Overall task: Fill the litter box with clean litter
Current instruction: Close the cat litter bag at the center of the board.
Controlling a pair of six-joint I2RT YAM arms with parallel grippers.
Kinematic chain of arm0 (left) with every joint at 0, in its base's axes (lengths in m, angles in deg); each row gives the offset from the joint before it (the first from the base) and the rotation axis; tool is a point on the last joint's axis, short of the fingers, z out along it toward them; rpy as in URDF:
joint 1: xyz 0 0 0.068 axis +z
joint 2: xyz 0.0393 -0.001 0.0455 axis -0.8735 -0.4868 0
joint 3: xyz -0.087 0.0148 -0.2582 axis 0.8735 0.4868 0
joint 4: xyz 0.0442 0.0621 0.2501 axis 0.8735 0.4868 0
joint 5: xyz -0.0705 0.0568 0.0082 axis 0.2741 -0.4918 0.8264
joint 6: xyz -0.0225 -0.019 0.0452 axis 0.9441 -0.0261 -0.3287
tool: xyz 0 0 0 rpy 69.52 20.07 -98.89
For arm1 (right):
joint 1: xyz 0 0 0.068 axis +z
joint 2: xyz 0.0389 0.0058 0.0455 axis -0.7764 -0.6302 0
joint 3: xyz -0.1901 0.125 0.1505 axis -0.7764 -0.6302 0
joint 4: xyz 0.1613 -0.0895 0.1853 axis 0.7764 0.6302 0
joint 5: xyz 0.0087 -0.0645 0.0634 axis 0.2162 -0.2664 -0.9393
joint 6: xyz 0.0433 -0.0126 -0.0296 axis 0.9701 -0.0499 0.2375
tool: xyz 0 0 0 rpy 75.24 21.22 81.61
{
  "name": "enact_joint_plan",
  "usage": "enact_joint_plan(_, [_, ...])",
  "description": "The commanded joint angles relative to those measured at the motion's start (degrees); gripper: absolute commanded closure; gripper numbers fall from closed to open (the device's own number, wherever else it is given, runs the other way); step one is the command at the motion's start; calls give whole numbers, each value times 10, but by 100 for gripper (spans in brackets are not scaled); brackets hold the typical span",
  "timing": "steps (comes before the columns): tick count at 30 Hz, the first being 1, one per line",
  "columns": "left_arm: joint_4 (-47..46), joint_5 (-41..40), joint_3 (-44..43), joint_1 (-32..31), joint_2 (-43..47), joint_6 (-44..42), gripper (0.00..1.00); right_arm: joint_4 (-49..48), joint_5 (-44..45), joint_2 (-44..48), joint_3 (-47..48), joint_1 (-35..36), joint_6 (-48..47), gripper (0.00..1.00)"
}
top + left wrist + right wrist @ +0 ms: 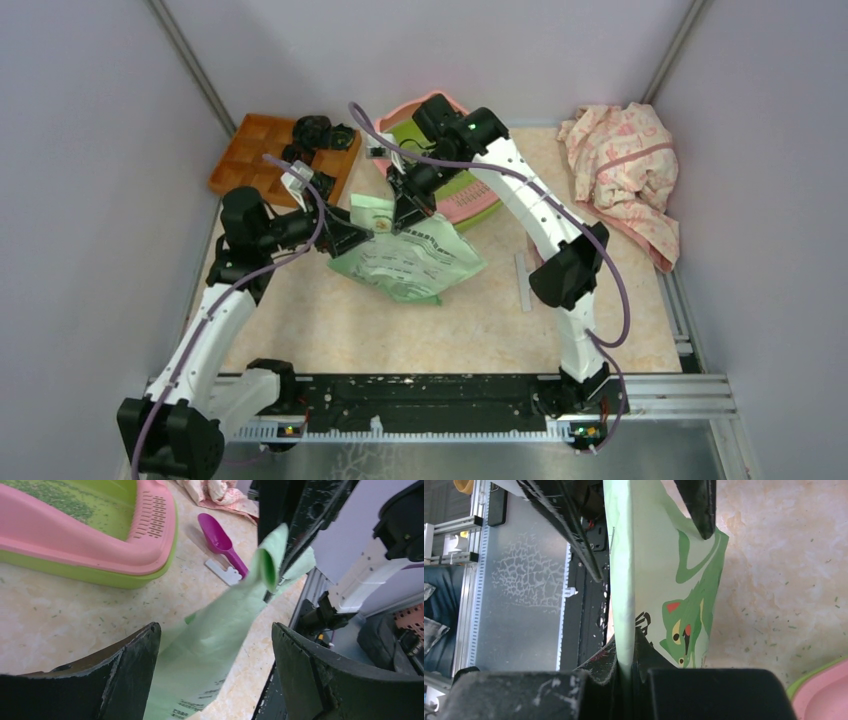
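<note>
From above, the litter box (468, 207) sits at the far middle of the counter (480, 320), partly behind the right arm. The pale green bag (410, 262) hangs just in front of it, with the left pincer (355, 238) and right pincer (405, 210) at its upper edge. In the left wrist view, the left pincer (216, 630) stands wide open with the bag (220, 630) passing between its fingers. The litter (55, 497) lies speckled in the box's green basin (100, 555), and a purple scoop (220, 540) is nearby. In the right wrist view, the right pincer (626, 665) is clamped shut on the bag's edge (654, 570).
</note>
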Motion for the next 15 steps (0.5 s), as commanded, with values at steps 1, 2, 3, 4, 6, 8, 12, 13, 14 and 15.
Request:
enact_joint_plan(1, [58, -54, -36, -7, 1, -62, 13, -37, -94, 24, 35, 1, -22, 100])
enact_joint_plan(2, [73, -68, -44, -7, 2, -76, 13, -38, -93, 29, 29, 1, -23, 100])
enact_joint_plan(3, [85, -76, -49, -7, 4, -86, 13, -38, -92, 32, 24, 2, -24, 100])
enact_joint_plan(4, [90, -76, -53, -7, 3, -91, 13, -38, -92, 35, 20, 1, -26, 100])
enact_joint_plan(6, [95, -73, -57, -7, 3, -92, 13, -36, -93, 38, 13, 1, -31, 100])
enact_joint_plan(8, [89, -65, -55, -7, 5, -91, 13, -36, -90, 39, 10, 1, -30, 100])
enact_joint_plan(12, [32, 11, -40, -8, -1, -39, 19, -41, -93, 37, 11, 1, -30, 100])
enact_joint_plan(13, [16, 23, -37, -10, -3, -28, 23, -41, -96, 36, 13, 1, -30, 100])
enact_joint_plan(14, [11, 27, -36, -15, -6, -29, 28, -41, -97, 33, 16, 1, -30, 100])
enact_joint_plan(15, [16, 26, -35, -19, -9, -34, 34, -42, -99, 31, 19, 1, -30, 100])
